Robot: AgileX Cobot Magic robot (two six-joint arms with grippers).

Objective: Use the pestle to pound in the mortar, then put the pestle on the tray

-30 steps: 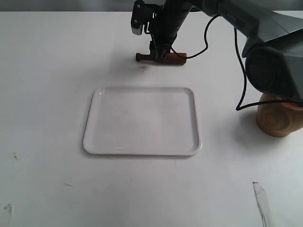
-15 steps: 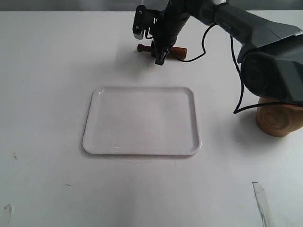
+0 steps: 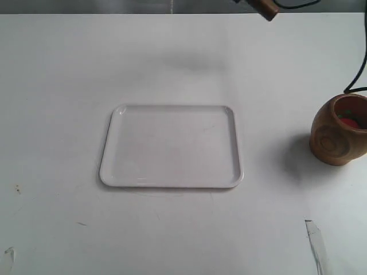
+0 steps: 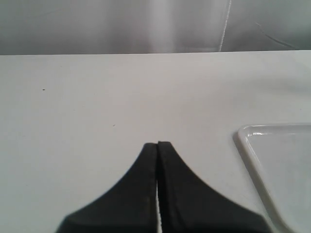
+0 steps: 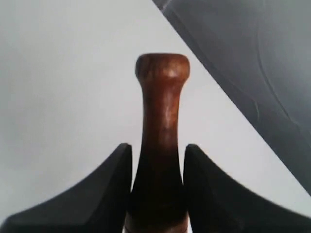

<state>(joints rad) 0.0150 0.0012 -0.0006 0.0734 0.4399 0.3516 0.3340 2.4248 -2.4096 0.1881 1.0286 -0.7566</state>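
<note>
Closest in: flat white rectangular plastic tray [image 3: 172,184], lying in the middle of the worktop [image 3: 57,86], nothing on it. Right and a touch further back: rounded light-brown wooden mortar [image 3: 335,140], upright, reddish bits [image 3: 350,119] inside, well apart from the tray. Way at the back, up off the surface at the frame's top edge: short dark reddish-brown wooden pestle [image 3: 266,8], pinched round its shaft by the right tool [image 5: 158,148], knobbed handle poking out past the tips. Left tool [image 4: 158,145] pressed together on nothing, tray corner within its camera's sight. So, pestle lifted but nowhere near the mortar yet. Left to do, by the looks: carry over, pound, set down on the tray.
</note>
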